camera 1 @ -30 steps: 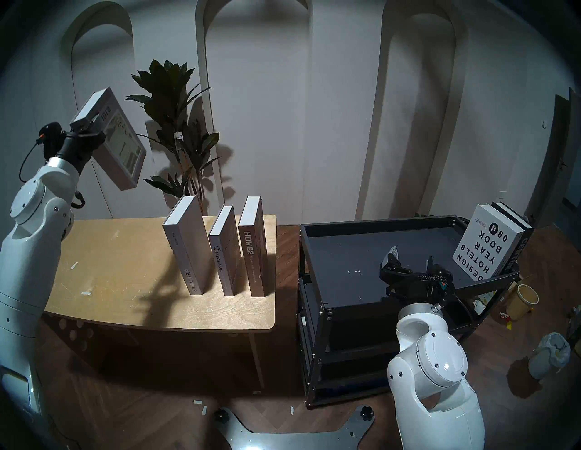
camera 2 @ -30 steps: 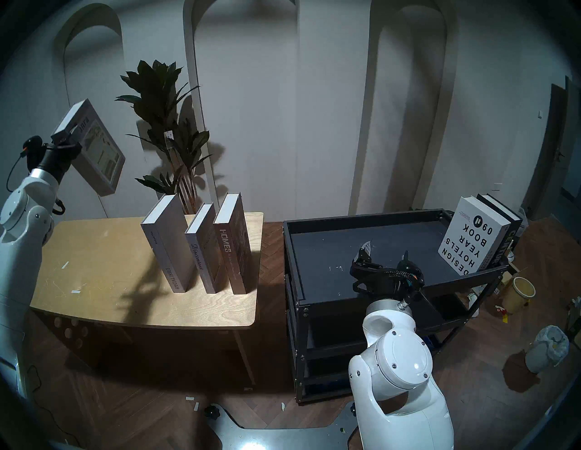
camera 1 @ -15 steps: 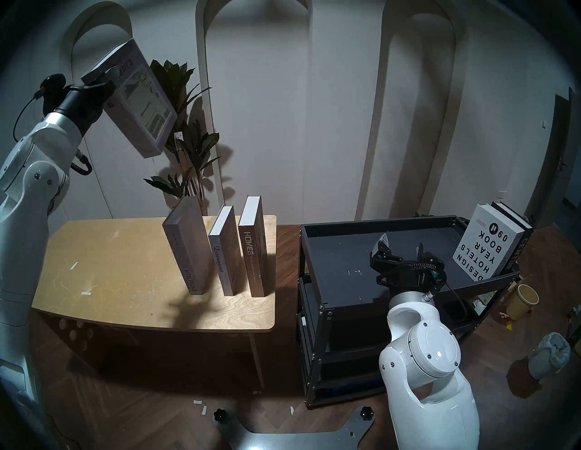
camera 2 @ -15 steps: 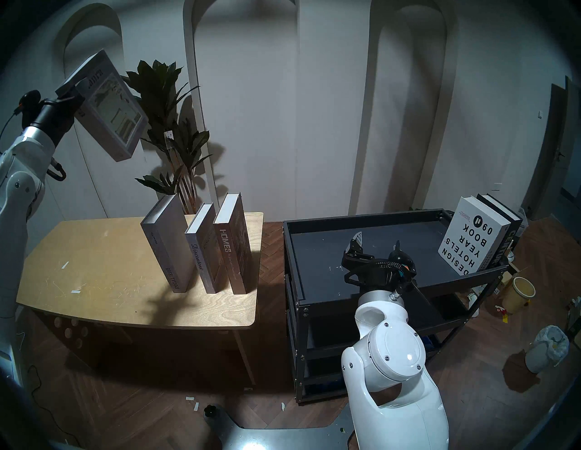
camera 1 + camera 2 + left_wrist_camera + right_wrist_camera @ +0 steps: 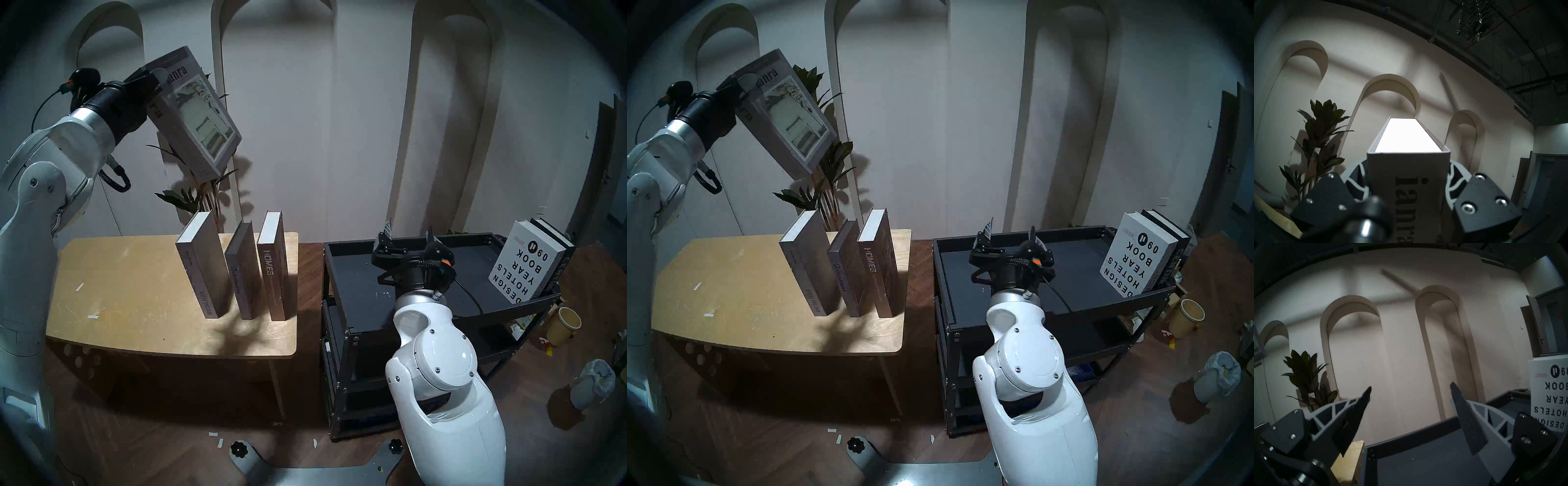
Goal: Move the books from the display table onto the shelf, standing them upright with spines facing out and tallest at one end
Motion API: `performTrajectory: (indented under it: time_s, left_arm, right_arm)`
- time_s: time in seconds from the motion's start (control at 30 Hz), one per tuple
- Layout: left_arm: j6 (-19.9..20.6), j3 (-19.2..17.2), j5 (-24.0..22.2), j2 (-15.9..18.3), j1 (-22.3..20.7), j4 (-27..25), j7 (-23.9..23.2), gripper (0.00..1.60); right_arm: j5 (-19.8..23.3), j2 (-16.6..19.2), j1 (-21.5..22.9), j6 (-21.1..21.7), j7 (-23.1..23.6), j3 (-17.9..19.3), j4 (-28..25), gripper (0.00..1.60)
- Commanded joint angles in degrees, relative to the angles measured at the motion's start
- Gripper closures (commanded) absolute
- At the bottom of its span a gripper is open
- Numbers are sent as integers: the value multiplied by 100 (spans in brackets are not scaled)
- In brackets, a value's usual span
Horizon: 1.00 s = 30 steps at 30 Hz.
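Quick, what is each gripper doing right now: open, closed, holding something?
Left gripper: closed on a grey book, held in the air above the table.
Right gripper: open, empty, above the black shelf.

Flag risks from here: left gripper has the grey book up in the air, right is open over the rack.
1. The left gripper clamps the grey book only near one end, tilted; it might slip or swing.
2. Its path to the shelf passes over three standing books; a low pass could topple them.
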Motion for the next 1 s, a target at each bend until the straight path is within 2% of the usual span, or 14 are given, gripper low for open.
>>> performTrajectory:
  time_s: [0.0,0.07,0.1,0.13,0.2,0.23,0.33,0.57,0.8,0.97]
  left_arm:
    - [44,183,-353,-191,-526,-170,373,160]
    - [56,290,-433,-239,-600,-207,430,160]
    - [56,290,-433,-239,-600,-207,430,160]
    - [78,410,-534,-294,-693,-239,535,160]
    - [82,443,-547,-305,-703,-253,545,160]
    - [101,550,-617,-359,-779,-274,632,160]
    - [114,683,-695,-430,-841,-277,729,160]
    - [94,969,-856,-591,-981,-276,943,160]
    - [65,1216,-998,-753,-1145,-210,1219,160]
    - [32,1365,-1098,-866,-1306,-171,1509,160]
  right_arm:
    - [-604,180,641,94,115,-682,129,0]
    - [-721,265,735,93,187,-933,201,0]
    - [-721,265,735,93,187,-933,201,0]
    - [-890,344,883,114,240,-1208,267,0]
    - [-926,371,923,115,264,-1290,270,0]
    - [-1073,443,1073,129,327,-1539,329,0]
    - [-1261,526,1295,129,428,-1854,385,0]
    - [-1615,651,1654,75,651,-2354,386,0]
    - [-1952,546,2084,39,790,-2747,639,0]
    - [-2299,290,2479,21,846,-3046,1141,0]
